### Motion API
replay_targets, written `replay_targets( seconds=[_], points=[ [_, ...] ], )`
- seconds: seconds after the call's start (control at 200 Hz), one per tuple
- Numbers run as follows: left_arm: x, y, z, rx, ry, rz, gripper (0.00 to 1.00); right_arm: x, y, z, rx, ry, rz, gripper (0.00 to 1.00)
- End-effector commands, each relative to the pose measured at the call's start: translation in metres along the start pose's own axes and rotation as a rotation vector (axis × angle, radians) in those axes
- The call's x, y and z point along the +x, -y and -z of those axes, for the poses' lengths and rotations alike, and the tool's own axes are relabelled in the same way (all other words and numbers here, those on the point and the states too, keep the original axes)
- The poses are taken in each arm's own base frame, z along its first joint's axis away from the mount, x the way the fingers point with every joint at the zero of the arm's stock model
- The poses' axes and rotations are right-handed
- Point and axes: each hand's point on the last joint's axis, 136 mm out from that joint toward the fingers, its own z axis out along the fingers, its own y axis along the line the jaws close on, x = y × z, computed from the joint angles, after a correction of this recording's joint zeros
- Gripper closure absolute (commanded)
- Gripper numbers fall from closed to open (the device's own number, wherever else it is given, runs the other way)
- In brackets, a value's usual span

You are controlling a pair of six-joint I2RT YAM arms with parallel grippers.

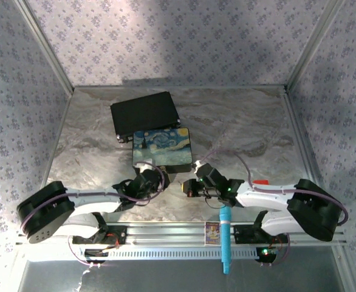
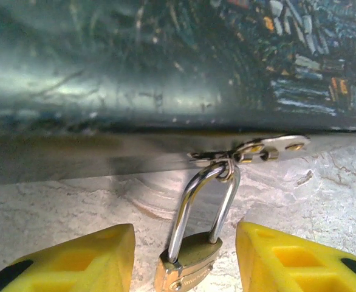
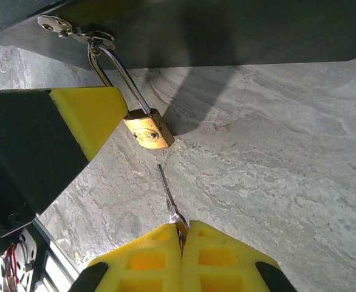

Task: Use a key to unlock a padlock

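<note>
On one hasp [image 3: 59, 25], one padlock [image 3: 149, 129] — one key [image 3: 167, 193], apart, points toward it.

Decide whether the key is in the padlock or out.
Out. The key, pinched in the right gripper, points at the padlock with a gap between them.

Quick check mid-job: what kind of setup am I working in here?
Likely a staged robot test cell: patterned walls enclose a marble-look tabletop, with a metal mounting rail at its near edge.

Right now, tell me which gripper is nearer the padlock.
Left: the left gripper straddles the padlock, fingers either side. The right gripper holds the key just short of it.
</note>
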Motion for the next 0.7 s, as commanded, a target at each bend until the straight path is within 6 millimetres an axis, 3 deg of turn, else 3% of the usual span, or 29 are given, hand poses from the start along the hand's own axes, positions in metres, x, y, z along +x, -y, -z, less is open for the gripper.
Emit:
replay_targets(
  seconds=[0.0,0.255,0.55,0.695],
  points=[
    [-0.004,0.000,-0.006,-0.002,0.018,-0.003,0.55,-0.008,-0.015,-0.003,-0.040,0.012,0.018,1.00],
    [0.006,-0.012,-0.015,-0.027,0.006,0.030,0.71,-0.008,-0.011,-0.007,-0.034,0.005,0.006,1.00],
    [-0.002,0.000,-0.006,0.018,0.017,0.081,1.00,-0.009,-0.009,-0.010,-0.122,-0.033,-0.057,1.00],
    [-0.001,0.008,-0.004,0.045,-0.014,0.137,1.00,-0.004,-0.006,-0.009,-0.155,-0.073,-0.053,1.00]
  ],
)
